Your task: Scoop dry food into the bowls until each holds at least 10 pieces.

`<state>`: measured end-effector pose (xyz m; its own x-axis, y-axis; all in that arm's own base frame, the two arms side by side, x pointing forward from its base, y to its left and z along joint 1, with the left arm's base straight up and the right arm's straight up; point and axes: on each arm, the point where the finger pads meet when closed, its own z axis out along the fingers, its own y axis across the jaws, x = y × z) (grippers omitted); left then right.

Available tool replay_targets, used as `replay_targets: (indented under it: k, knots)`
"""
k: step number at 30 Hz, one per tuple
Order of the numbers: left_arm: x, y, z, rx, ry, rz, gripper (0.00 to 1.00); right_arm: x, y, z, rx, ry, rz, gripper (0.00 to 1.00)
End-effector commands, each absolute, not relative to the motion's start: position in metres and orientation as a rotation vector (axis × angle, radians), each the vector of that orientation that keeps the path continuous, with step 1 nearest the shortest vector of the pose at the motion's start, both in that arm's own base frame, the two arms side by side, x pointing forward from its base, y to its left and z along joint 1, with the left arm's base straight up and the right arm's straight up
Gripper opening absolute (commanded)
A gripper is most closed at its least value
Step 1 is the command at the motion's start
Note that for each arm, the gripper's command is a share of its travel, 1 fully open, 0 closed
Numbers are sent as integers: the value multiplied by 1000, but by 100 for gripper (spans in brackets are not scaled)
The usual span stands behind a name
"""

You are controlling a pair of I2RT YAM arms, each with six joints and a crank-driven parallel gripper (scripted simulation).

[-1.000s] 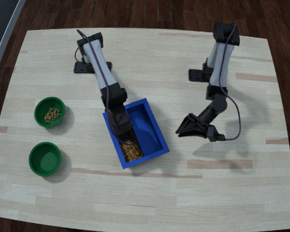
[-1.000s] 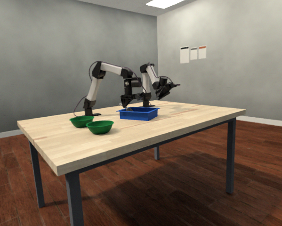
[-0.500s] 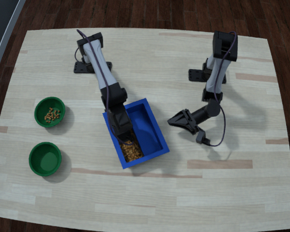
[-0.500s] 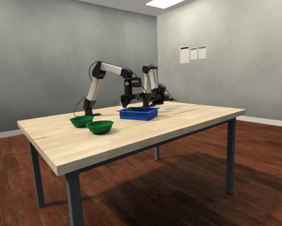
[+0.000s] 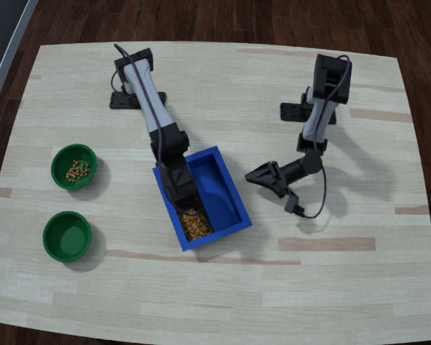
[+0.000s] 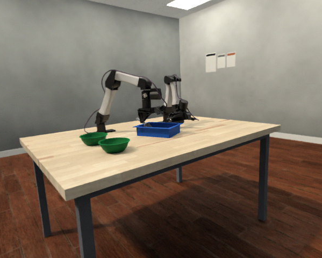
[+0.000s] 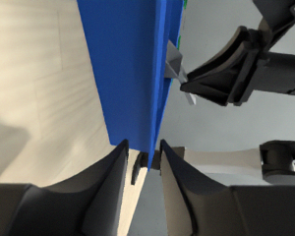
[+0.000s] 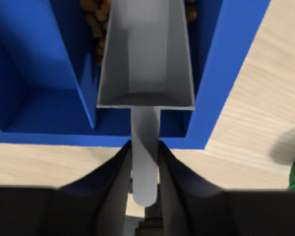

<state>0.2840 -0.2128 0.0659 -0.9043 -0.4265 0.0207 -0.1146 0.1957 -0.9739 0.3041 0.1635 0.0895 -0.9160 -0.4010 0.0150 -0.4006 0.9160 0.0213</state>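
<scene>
1. Top: the blue rectangular box (image 5: pixel 234 186) (image 6: pixel 152 132) (image 7: pixel 123 64) (image 8: pixel 231 64) sits on the pale wooden table (image 5: pixel 338 285) (image 6: pixel 183 150), brown food pieces (image 5: pixel 198 226) (image 8: pixel 95 22) in one compartment. One round green bowl (image 5: pixel 63 159) (image 6: pixel 92 139) holds a small pile; the other green bowl (image 5: pixel 67 237) (image 6: pixel 114 145) shows a bare inside. The left gripper (image 5: pixel 246 177) (image 6: pixel 170 120) (image 7: pixel 144 142) points towards the box, apart from it.

2. Exterior: both bowls stand upright. The right gripper (image 6: pixel 142 121) (image 7: pixel 180 83) (image 8: pixel 146 143) is at the box's edge with the grey scoop (image 6: pixel 147 125) (image 7: pixel 173 59) (image 8: pixel 147 59), its pan partly hidden by the wall.

3. Left wrist: the left jaws are a little way open—nothing between them. The box wall fills the view just beyond; whether the fingertips touch it, I cannot tell. The scoop is in the other gripper.

4. Right wrist: the right jaws are closed on the scoop's handle. Its pan lies over the food compartment, pieces showing around it—the visible inside of the pan is bare.
</scene>
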Motion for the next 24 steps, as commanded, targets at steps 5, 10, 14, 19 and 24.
replay_targets:
  k: [5, 10, 14, 19, 24]
  knots:
    - [298, -225, 76, -472, 2171, -1778, 27, 321, 168, 107, 658, -3142, -58, 0]
    - [300, -228, 75, -470, 2171, -1780, 27, 321, 168, 107, 658, -3142, -58, 0]
    - [301, -233, 75, -465, 2172, -1782, 27, 321, 168, 107, 658, -3142, -58, 0]
    - [303, -239, 75, -458, 2167, -1785, 27, 321, 168, 107, 658, -3142, -58, 0]
    - [304, -242, 73, -461, 2171, -1785, 27, 321, 168, 107, 658, -3142, -58, 0]
